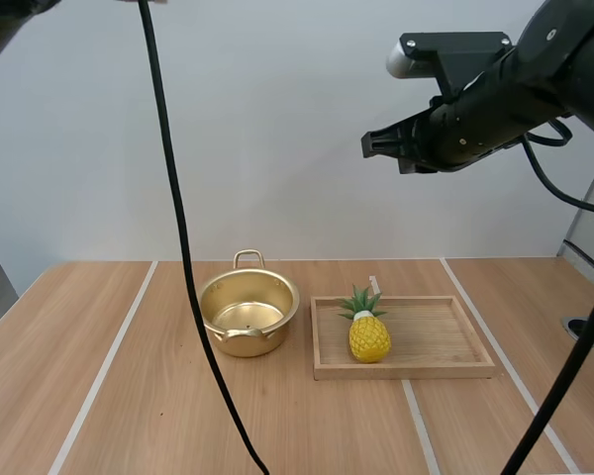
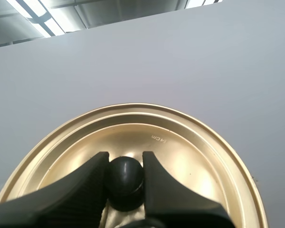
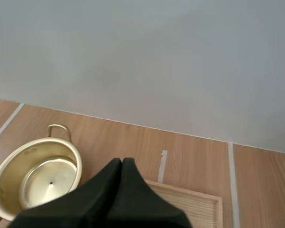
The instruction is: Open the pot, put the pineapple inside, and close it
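Left wrist view, claw [image 2: 126,159] pinching round brass lid [image 2: 180,156]

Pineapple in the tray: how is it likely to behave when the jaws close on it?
The pineapple looks glossy and moulded, so it is probably a stiff, light toy. Its rounded, bumpy body may roll or twist if pinched off-centre. The wooden tray has a low rim that should stop it sliding far.
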`<state>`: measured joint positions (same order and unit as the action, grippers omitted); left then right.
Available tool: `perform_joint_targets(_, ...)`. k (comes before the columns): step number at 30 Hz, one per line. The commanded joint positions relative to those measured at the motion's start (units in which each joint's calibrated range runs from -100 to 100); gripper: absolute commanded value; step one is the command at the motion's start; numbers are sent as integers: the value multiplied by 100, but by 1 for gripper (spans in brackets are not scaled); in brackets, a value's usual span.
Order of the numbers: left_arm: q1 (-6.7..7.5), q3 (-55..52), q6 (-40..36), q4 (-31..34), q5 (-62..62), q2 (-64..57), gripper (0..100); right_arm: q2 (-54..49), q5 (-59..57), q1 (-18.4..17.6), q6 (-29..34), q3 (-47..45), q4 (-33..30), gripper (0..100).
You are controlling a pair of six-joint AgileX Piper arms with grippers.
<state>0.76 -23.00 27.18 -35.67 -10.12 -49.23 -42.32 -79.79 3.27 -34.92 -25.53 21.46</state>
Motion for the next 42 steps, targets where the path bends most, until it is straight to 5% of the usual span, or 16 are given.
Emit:
perform_joint_targets(1,-1,64,-55,-85,128,-27,0,-86,-466,24,-236,19,350,0)
perform_joint_targets(17,-1,56,-98,-85,40,-27,0,-74,-1686,24,-236,19,-98,4)
perform_joint_targets(18,-1,56,-98,-85,40,-27,0,-74,-1686,24,-236,19,-125,20)
perform_joint_targets(21,-1,56,-98,-85,40,-27,0,-74,-1794,24,-236,19,-176,88)
perform_joint_targets(22,-1,56,-98,-85,40,-27,0,-74,-1845,24,-236,19,-176,100)
perform_joint_targets(42,-1,56,-89,-39,49,-27,0,698,-1457,24,-353,-756,181,100)
